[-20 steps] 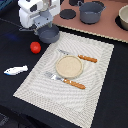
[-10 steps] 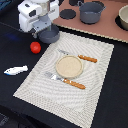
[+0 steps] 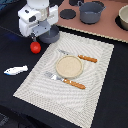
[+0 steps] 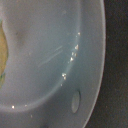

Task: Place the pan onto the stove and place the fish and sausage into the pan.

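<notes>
The dark grey-blue pan (image 3: pixel 51 34) sits on the black table at the far corner of the placemat, partly under my white gripper (image 3: pixel 37 35). Its handle is hidden by the gripper body. My fingers are hidden, so I cannot tell whether they are open or shut. The wrist view is filled by the pan's smooth inside (image 4: pixel 55 55), very close. The red sausage (image 3: pixel 35 47) lies just in front of the gripper. The white and blue fish (image 3: pixel 16 70) lies nearer, toward the exterior view's left. The tan stove (image 3: pixel 100 26) with a black burner disc (image 3: pixel 67 13) is at the back.
A larger grey pot (image 3: pixel 91 11) stands on the stove, with a pale cream bowl (image 3: pixel 123 19) at the exterior view's right edge. The pale woven placemat (image 3: pixel 95 75) holds a beige plate (image 3: pixel 69 66), a fork (image 3: pixel 65 80) and a knife (image 3: pixel 80 56) with orange handles.
My gripper has come down slightly over the pan. The pan, sausage and fish have not moved.
</notes>
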